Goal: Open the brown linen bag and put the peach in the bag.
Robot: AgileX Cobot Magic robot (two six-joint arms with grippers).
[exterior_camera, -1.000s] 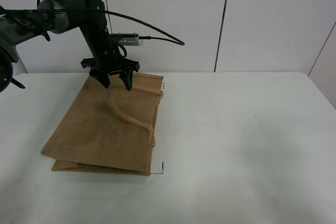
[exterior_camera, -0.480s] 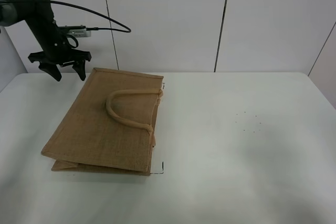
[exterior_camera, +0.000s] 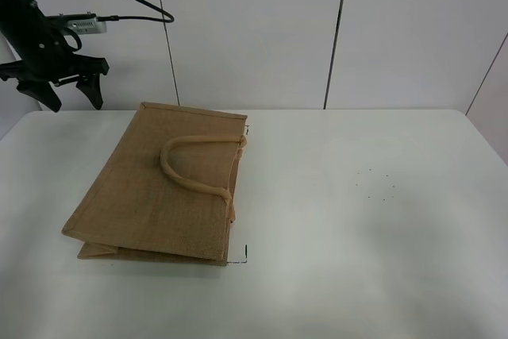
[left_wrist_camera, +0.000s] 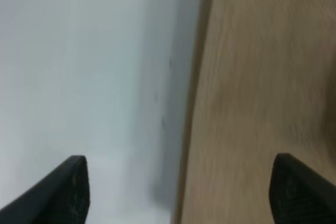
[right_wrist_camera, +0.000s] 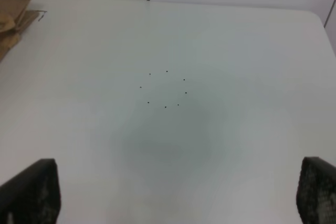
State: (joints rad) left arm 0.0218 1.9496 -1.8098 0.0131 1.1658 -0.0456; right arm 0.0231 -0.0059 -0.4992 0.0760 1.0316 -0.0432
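The brown linen bag lies flat on the left half of the white table, its beige handle looped across the top face. My left gripper hangs above the table's far left corner, clear of the bag, fingers spread wide. My right gripper shows only blurred fingertips, seemingly wide apart, over a ring of dots.
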